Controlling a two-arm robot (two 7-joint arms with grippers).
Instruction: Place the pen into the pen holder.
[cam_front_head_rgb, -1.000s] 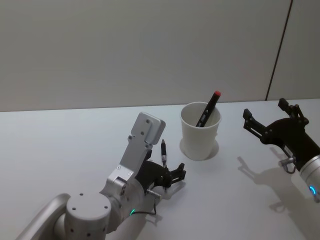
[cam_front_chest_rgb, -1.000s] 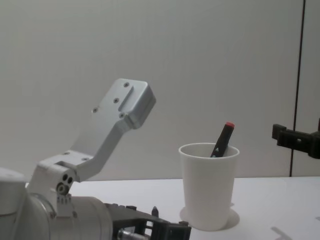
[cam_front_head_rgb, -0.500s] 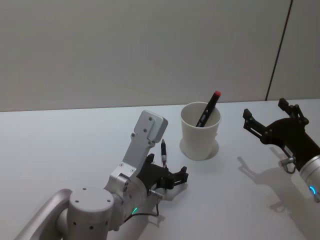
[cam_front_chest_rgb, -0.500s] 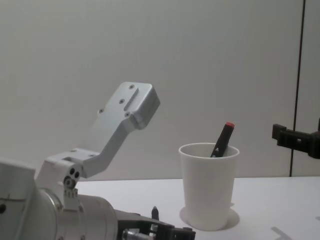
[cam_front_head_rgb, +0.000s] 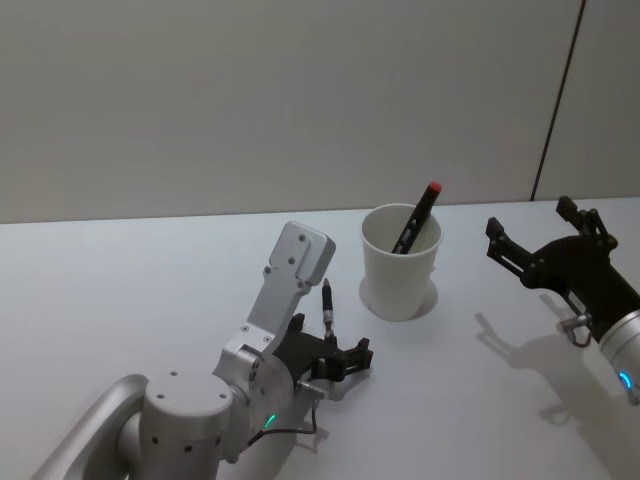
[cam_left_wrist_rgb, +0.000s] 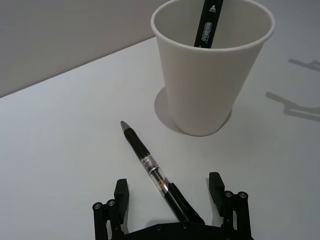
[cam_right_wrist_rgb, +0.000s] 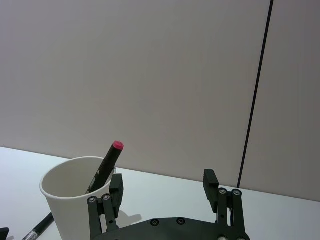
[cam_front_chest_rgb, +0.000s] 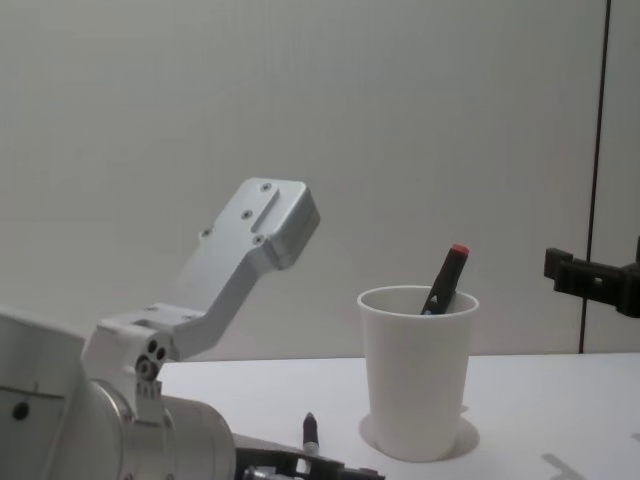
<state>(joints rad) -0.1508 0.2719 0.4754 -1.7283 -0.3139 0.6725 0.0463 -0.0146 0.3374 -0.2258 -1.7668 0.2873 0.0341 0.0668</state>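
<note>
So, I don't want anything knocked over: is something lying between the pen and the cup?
Nothing visible does. Bare table separates the pen from the pen holder; a red-capped marker already leans inside, leaving room beside it.

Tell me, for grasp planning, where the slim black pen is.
Head view: the slim black pen lies left of the white paper cup, rear end inside the open left gripper.

Soft even light, faint shadows (sharp focus)

The pen holder (cam_front_head_rgb: 400, 272) is plain white; the marker (cam_front_head_rgb: 418, 215) inside is black with a red end. The pen (cam_left_wrist_rgb: 150, 167) is black with a clear middle. The table (cam_front_head_rgb: 120, 290) is white.
</note>
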